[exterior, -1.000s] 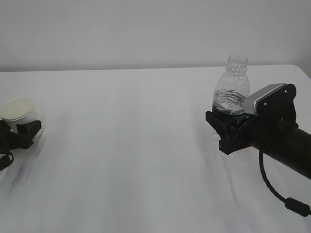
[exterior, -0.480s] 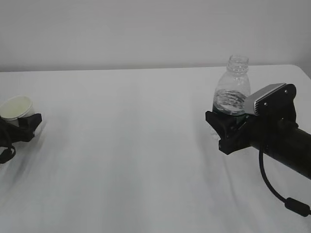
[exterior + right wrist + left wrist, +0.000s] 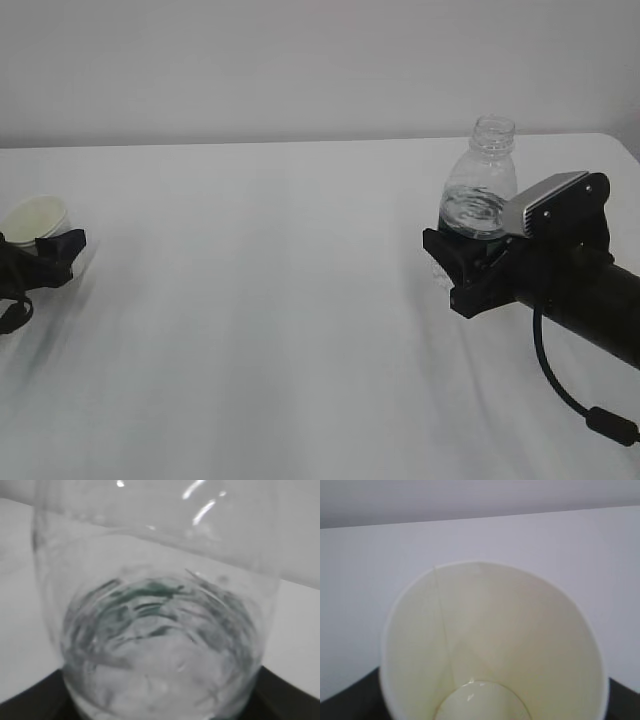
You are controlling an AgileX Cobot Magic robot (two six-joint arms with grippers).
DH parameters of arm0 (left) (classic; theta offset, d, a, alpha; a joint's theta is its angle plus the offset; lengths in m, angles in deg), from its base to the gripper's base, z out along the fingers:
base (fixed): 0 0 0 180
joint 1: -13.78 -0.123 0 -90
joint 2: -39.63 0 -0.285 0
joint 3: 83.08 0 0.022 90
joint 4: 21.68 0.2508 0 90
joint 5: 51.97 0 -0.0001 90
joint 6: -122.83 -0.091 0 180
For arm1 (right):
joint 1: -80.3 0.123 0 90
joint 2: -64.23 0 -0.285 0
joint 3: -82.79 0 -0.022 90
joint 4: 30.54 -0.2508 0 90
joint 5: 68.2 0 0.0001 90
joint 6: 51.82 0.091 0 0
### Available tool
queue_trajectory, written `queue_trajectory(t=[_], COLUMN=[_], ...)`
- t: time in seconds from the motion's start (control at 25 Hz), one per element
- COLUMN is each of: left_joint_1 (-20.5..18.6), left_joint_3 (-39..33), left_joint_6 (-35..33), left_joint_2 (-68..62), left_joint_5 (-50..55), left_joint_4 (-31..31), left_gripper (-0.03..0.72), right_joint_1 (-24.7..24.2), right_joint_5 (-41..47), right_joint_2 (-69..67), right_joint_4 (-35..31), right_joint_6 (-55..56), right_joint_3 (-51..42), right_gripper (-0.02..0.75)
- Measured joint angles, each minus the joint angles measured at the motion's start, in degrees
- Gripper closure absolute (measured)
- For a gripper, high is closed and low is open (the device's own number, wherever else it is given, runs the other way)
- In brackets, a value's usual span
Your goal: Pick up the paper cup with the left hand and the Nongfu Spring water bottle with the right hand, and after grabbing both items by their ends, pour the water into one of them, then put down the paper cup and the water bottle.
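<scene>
One paper cup (image 3: 36, 218), one Nongfu Spring water bottle (image 3: 478, 182), two grippers. Cup at far left table edge, sitting between the left gripper (image 3: 45, 253) jaws; squeeze or slack contact impossible to tell. Bottle upright at right, uncapped, lower body clamped in right gripper (image 3: 462, 262); water (image 3: 473, 211) filling roughly the lower half. White table (image 3: 270, 300), plain pale wall (image 3: 300, 60) behind. Left arm mostly cut off by frame edge; cup base hidden behind jaws. Bottle label mostly hidden by gripper. Left wrist view: only cup interior, cream, looks dry. Right wrist view: blurred water through clear plastic, fingers only as dark corners.
</scene>
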Motion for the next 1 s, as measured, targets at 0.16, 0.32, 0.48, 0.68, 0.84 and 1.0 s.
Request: queue_trajectory(t=[0.16,0.32,0.48,0.68,0.84,1.0], left_joint_1=[0.0,0.0,0.0,0.0,0.0,0.0], left_joint_3=[0.0,0.1,0.1,0.1,0.1,0.1], left_joint_6=[0.0,0.0,0.91,2.65,3.85,5.49], left_joint_2=[0.0,0.0,0.0,0.21,1.71,2.87], left_joint_5=[-0.09,-0.12,-0.21,-0.34,-0.23,-0.23], left_joint_4=[1.1,2.97,5.74,9.68,12.83,16.65], left_gripper=[0.211,0.221,0.223,0.223,0.224,0.224], right_joint_1=[0.0,0.0,0.0,0.0,0.0,0.0], right_joint_5=[0.0,0.0,0.0,0.0,0.0,-0.1], right_joint_2=[0.0,0.0,0.0,0.0,0.0,0.0], right_joint_4=[0.0,0.0,0.0,0.0,0.0,0.0], right_joint_6=[0.0,0.0,0.0,0.0,0.0,0.0], right_joint_3=[0.0,0.0,0.0,0.0,0.0,0.0], right_gripper=[0.264,0.264,0.264,0.264,0.265,0.259])
